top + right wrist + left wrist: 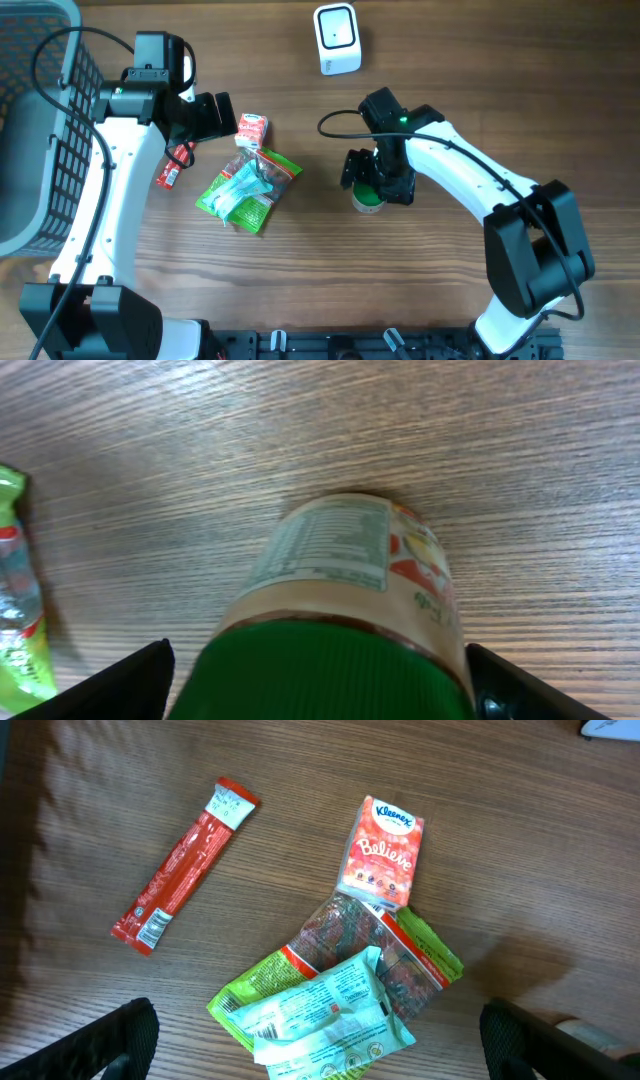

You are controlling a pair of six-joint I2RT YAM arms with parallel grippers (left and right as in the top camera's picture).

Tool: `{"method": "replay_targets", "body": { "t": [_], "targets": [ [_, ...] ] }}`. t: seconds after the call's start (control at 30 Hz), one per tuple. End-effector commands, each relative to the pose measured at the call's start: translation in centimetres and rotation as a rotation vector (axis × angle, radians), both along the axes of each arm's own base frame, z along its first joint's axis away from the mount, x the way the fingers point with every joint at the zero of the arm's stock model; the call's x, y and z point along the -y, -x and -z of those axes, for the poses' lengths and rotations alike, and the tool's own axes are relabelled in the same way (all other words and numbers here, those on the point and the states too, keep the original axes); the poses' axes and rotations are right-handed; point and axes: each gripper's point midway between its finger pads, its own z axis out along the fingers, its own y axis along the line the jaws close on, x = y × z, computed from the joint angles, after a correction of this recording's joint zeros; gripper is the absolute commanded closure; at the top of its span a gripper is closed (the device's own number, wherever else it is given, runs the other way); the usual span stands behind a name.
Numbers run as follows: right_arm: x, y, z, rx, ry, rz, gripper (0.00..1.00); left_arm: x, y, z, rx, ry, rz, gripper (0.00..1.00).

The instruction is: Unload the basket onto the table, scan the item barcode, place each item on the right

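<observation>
Overhead, jar: green-lidded jar (366,199) stands on the worktop (450,80) just right of centre, at 6 o'clock from the white barcode scanner (337,38) and well apart from it.
Overhead, right pincer: the right pincer (372,182) is directly over the jar.
Overhead, left pincer: the left pincer (218,115) hovers at 10 o'clock of the Kleenex pack (251,130), with the wire basket (30,150) at far 9 o'clock.
Left wrist, left pincer: the left pincer (325,1045) is spread wide and holds nothing.
Left wrist, clutter: Kleenex pack (383,852) touches the green snack packets (400,960); the red stick sachet (185,865) lies apart at 9 o'clock.
Right wrist, right pincer: the right pincer (320,685) has its fingers (125,685) set wide on either side of the green lid (330,670). I cannot tell if they press on it yet.
Right wrist, jar label: the jar (340,560) shows a nutrition panel; no barcode is in sight.
Step in hand: likely gripping the jar.
Doing it well: close squarely on the lid, lift straight up, then turn the label until the barcode faces the scanner at 12 o'clock.
Risk: a tilted grip could let the smooth lid slip.
</observation>
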Motion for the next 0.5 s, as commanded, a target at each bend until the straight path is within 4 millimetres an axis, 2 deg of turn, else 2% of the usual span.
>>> {"method": "replay_targets", "body": {
  "t": [0.0,0.27,0.47],
  "targets": [
    [0.6,0.0,0.8,-0.008,0.04,0.039,0.11,-0.1,-0.1,0.0,0.002,-0.004,-0.004,0.0],
    [-0.5,0.1,0.9,0.013,0.055,0.061,0.12,-0.1,-0.1,0.0,0.002,-0.004,-0.003,0.0],
    [-0.1,0.0,1.2,0.065,0.156,0.088,0.11,-0.1,-0.1,0.0,0.002,-0.004,-0.004,0.0]
  ]
}}
